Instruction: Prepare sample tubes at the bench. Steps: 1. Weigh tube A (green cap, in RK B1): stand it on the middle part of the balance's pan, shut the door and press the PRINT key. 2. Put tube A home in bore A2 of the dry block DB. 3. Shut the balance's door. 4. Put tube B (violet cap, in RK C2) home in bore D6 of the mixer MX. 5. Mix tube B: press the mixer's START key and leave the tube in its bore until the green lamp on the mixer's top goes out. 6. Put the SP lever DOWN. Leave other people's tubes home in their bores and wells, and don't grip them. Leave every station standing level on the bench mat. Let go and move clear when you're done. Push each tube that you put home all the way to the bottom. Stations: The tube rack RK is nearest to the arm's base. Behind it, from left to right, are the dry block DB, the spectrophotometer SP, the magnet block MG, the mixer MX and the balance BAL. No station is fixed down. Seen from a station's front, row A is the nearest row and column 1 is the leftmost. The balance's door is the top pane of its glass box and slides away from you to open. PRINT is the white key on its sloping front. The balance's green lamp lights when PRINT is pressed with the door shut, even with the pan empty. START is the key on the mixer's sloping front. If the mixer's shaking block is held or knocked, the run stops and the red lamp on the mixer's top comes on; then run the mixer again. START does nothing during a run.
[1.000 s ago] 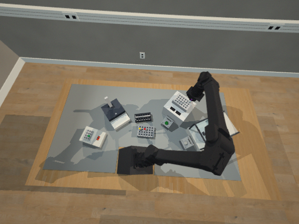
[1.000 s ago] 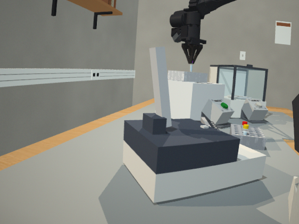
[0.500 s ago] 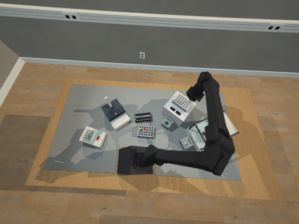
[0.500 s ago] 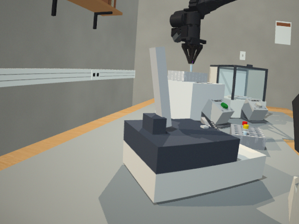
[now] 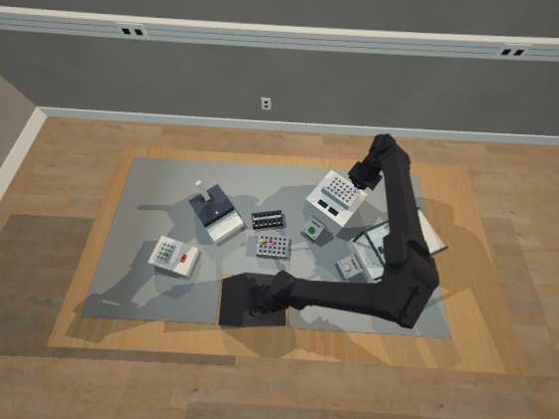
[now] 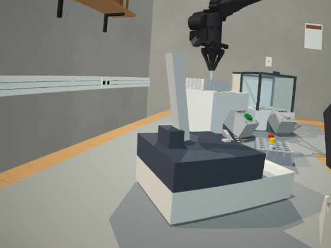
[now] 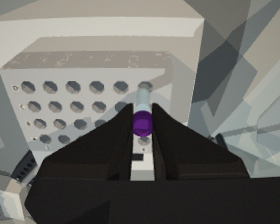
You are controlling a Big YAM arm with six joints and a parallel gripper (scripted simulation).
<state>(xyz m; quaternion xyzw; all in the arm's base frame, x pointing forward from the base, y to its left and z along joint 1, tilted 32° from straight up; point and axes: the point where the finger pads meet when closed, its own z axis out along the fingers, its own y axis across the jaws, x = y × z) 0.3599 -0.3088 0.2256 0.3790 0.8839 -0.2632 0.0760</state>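
Note:
My gripper [image 5: 358,186] [image 6: 212,69] [image 7: 142,112] is shut on violet-capped tube B [image 7: 143,125], upright above the far right corner bore of the mixer's block [image 5: 339,188] [image 6: 217,85] [image 7: 60,75]. The tube's lower end is at the bore's mouth; its depth is unclear. The green START key [image 5: 311,230] [image 6: 248,116] faces front. A green cap [image 5: 166,254] shows in the dry block [image 5: 187,265]. The balance [image 5: 369,247] [image 6: 282,92] is partly behind the arm; its door's state is unclear. Its PRINT key [image 5: 347,268] [image 6: 286,116] is white. The SP lever [image 5: 201,190] [image 6: 178,96] stands up.
The tube rack [image 5: 279,254] [image 6: 277,156] holds yellow-capped and red-capped tubes. The magnet block [image 5: 268,219] stands behind it. The spectrophotometer [image 5: 214,209] [image 6: 218,177] stands left of the magnet block. The glass balance box is close to the mixer's right, under the arm.

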